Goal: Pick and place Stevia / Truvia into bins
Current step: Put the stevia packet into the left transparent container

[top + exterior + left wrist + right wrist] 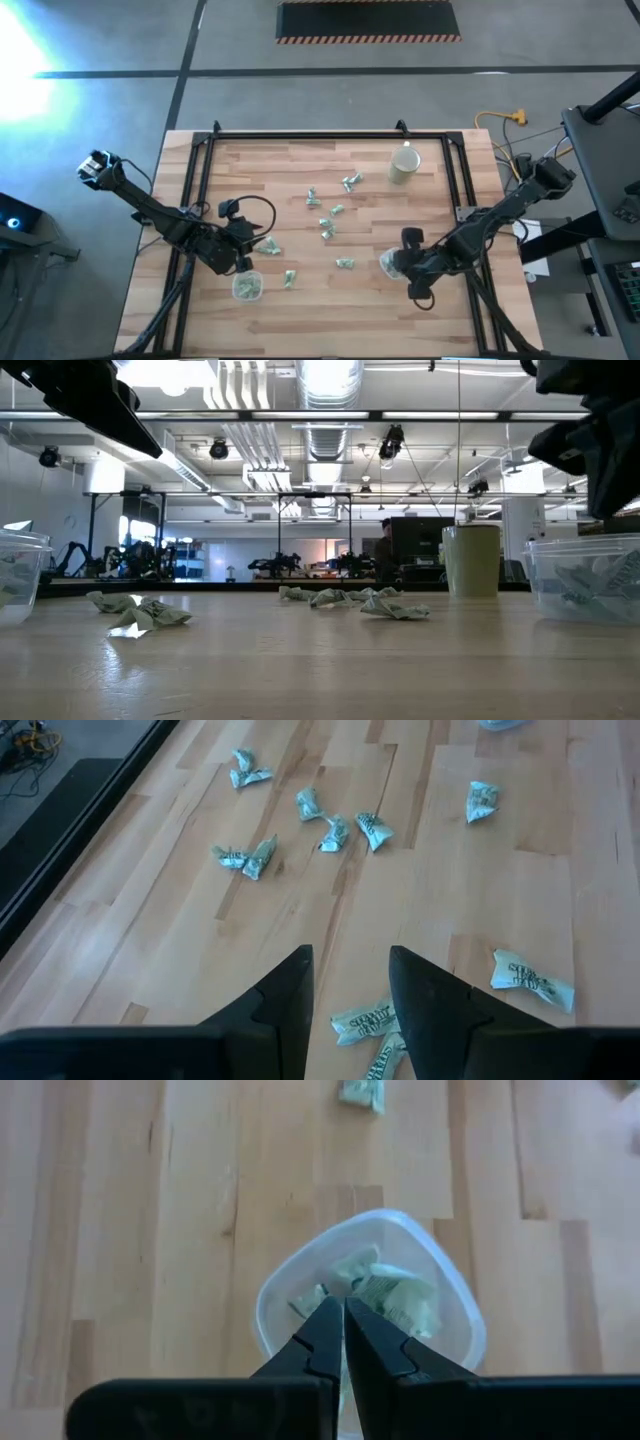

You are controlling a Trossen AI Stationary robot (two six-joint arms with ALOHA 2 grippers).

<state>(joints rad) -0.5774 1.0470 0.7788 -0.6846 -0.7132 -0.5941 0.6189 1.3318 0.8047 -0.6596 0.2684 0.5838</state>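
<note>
Across the wooden table (330, 300), framed by a black rail, two dark arms reach in from opposite side edges. Near the left part of the front edge, the left gripper (350, 982) hovers high with its fingers spread apart, empty, over a pair of Stevia sachets (365, 1023) lying just beside its clear bin (247, 287); that stance looks like lining up for a pick. Toward the right part of the front edge, the right gripper (343, 1330) hangs directly above the second clear bin (455, 1315), its fingers pressed together with nothing visibly between them, probably because a sachet has just been dropped in; several crumpled sachets (385, 1295) lie inside that tub. Near the far edge, right of centre, stands one opaque beige cup (404, 166), apart from the work and seemingly not part of it. So there are two arms, two bins, one cup. Smallest are the loose sachets (327, 222): roughly ten still lie scattered over the middle of the table between the bins and the cup, some overlapping, so an exact count cannot be told. The left bin also holds some. Judging by these, the sorting is partly done.
</note>
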